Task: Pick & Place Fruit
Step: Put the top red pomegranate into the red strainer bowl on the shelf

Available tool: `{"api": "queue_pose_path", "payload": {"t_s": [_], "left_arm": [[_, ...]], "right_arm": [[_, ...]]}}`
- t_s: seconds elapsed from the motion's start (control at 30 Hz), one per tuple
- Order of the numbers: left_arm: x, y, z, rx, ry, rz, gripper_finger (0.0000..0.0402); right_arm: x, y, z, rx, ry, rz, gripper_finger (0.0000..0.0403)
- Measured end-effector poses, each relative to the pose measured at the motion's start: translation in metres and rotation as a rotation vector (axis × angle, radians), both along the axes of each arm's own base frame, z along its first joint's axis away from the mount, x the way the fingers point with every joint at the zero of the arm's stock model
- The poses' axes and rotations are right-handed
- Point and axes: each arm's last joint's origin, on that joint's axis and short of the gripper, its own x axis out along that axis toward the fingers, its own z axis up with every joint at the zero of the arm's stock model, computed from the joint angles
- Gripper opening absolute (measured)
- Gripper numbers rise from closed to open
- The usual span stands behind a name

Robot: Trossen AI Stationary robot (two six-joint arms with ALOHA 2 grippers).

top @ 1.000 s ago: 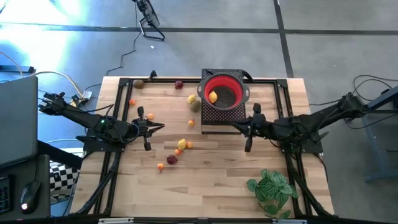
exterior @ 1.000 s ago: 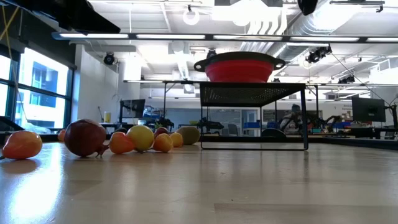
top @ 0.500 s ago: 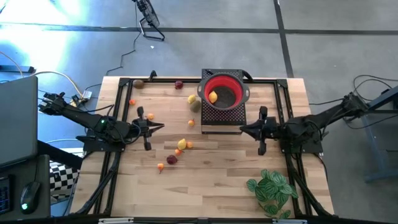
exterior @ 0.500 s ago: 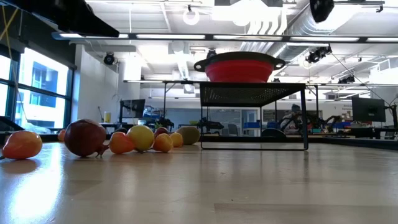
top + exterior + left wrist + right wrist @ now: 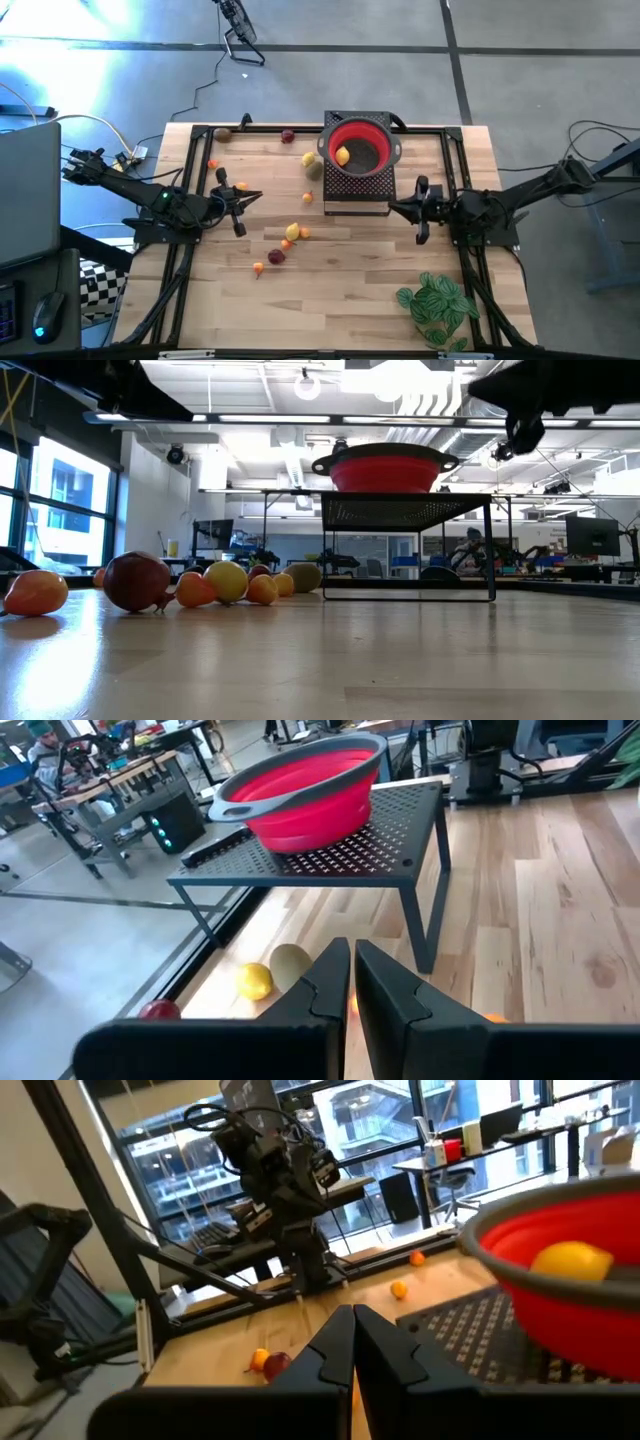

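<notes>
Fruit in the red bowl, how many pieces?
1: a yellow fruit lies in the red bowl, toward its left side in the high view; the wall may hide others.

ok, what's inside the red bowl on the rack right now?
One yellow fruit lies in the red bowl, toward its left side; the right wrist view shows it too. Nothing else shows inside. The near wall hides part of the floor there.

I work in a robotics lab: exposed ducts and strip lights run overhead, benches with monitors fill the hall behind my wooden worktop, and tall windows face office buildings.
</notes>
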Motion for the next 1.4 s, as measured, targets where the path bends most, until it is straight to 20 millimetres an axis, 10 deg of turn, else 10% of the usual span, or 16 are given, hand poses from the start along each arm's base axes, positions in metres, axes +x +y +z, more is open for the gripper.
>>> {"api": "queue_pose_path", "payload": {"t_s": [0.6,1.07,1.4], "left_arm": [[0.0000,0.0004,0.0005,0.004,-0.005,0.015,0.0025],[-0.0024,0.0044,0.0015,0.037,-0.026,0.176,0.0257],[-0.0016,0.0034,0.0012,-0.021,-0.047,0.140,0.0296]], "right_arm": [[0.0051,0.0014,-0.0066,0.037,-0.052,-0.003,0.0002],[0.0050,0.0013,-0.0053,-0.013,-0.057,-0.008,0.0002],[0.0050,0.0013,-0.0054,-0.014,-0.057,-0.008,0.0002]]}}
